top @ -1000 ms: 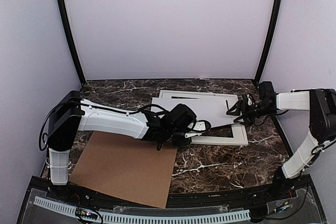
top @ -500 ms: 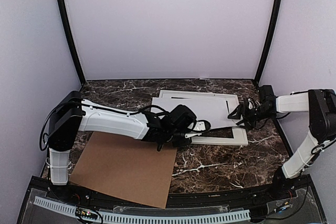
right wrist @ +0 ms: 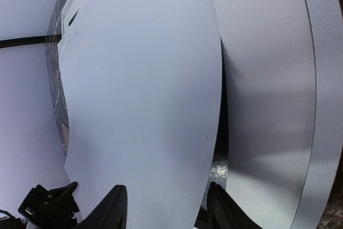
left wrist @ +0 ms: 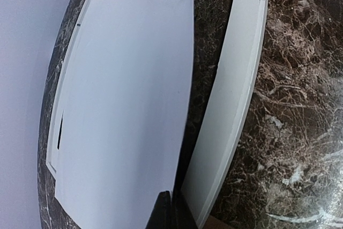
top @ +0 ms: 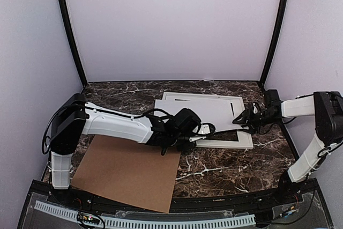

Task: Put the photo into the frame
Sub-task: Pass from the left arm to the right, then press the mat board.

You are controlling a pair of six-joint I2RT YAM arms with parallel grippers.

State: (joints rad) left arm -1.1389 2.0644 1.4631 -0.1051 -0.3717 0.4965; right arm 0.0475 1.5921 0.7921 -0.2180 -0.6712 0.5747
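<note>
Photo (left wrist: 123,105) corner sits pinched inside left gripper (left wrist: 172,214).

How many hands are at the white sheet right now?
2. The left hand is shut on the white sheet at its near left corner; the right hand straddles its right edge, fingers apart, not clamped. Neither is hidden.

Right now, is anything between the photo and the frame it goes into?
Nothing visible does. The photo, white back up, lies over the frame; the brown cardboard sits aside, by the left arm.
</note>
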